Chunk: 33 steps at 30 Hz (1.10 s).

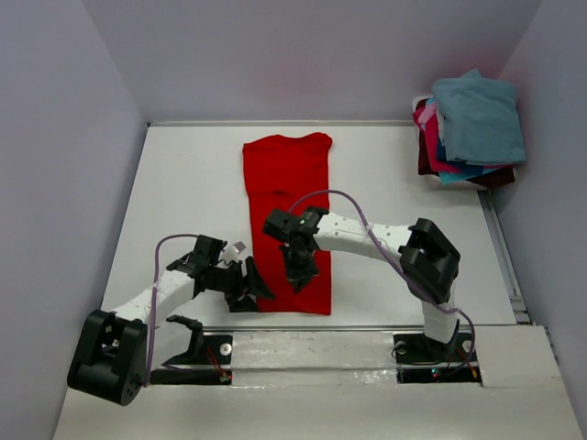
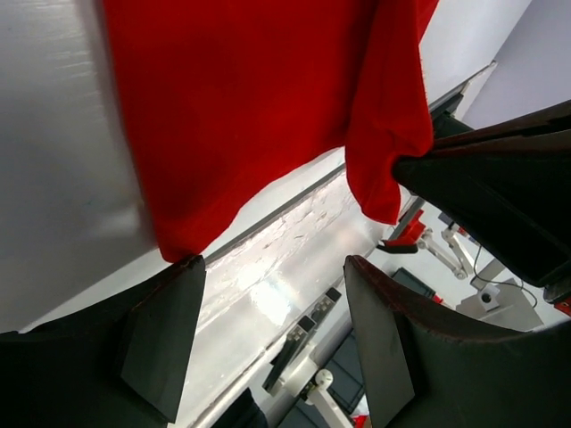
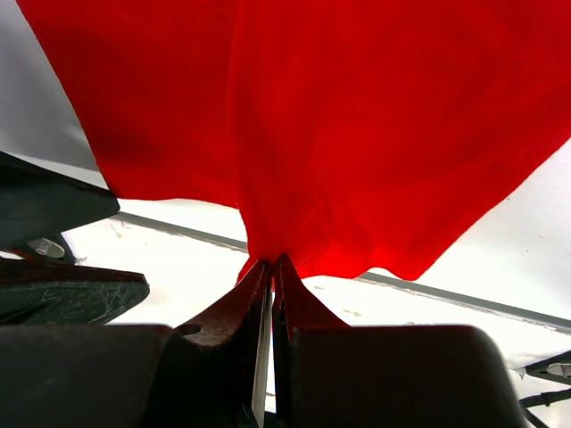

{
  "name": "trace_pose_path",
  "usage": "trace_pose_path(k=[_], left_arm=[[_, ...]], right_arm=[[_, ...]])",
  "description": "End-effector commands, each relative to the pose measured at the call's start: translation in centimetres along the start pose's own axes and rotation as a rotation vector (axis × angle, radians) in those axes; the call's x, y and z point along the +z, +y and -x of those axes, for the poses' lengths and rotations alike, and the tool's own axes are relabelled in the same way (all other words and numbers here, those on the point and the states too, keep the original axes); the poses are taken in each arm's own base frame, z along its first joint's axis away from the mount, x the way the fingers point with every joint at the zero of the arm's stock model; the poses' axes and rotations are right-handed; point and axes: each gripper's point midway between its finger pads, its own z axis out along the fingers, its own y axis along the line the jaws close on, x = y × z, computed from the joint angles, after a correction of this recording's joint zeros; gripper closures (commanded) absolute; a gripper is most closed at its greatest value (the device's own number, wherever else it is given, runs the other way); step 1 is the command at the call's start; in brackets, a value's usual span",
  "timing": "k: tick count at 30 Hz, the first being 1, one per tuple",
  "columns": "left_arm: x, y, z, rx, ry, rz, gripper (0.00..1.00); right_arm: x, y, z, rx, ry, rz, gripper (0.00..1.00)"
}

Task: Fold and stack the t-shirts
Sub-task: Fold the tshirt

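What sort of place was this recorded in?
Probably a lab robot cell, not a home: a bare white table boxed in by plain grey panels, two arms bolted at its near edge, and a red t-shirt laid out, with a pile of shirts in the far corner.

Pale lavender walls [image 1: 55, 137] box in a white table [image 1: 183, 183] — soft, even light.

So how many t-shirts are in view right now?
5: the red t-shirt laid out mid-table, plus teal, pink, blue and maroon ones piled at the far right corner; more may be hidden.
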Motion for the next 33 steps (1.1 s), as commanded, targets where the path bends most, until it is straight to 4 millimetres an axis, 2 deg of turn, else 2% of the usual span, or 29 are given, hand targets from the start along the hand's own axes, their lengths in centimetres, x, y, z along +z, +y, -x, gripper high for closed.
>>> trace_pose_path(k=[1, 2, 7, 11, 13, 21, 33], left_arm=[[-0.2, 0.8, 0.0, 0.019, 0.005, 0.049, 0.26], [-0.5, 1.2, 1.1, 0.042, -0.039, 0.112, 0.26], [-1.3, 1.9, 2.4, 0.029, -0.087, 0.21, 0.25], [-2.1, 1.6, 4.4, 0.044, -0.149, 0.281, 0.23], [-2.1, 1.6, 4.7, 0.042, -0.144, 0.294, 0.23], [-1.0, 3.0, 2.7, -0.015, -0.072, 0.27, 0.28], [-0.2, 2.9, 1.9, -0.046, -0.029, 0.222, 0.35]], right_arm=[[-1.3, 0.4, 0.4, -0.006, -0.036, 0.033, 0.91], [-1.3, 0.4, 0.4, -0.009, -0.035, 0.034, 0.91], [-1.2, 0.5, 0.4, -0.01, -0.033, 0.041, 0.91], [-1.3, 0.7, 0.5, -0.012, -0.037, 0.048, 0.91], [-1.2, 0.7, 0.5, -0.014, -0.036, 0.049, 0.91], [-1.3, 0.9, 0.6, -0.029, -0.039, 0.056, 0.9], [-1.5, 0.8, 1.0, -0.021, -0.047, 0.063, 0.9]])
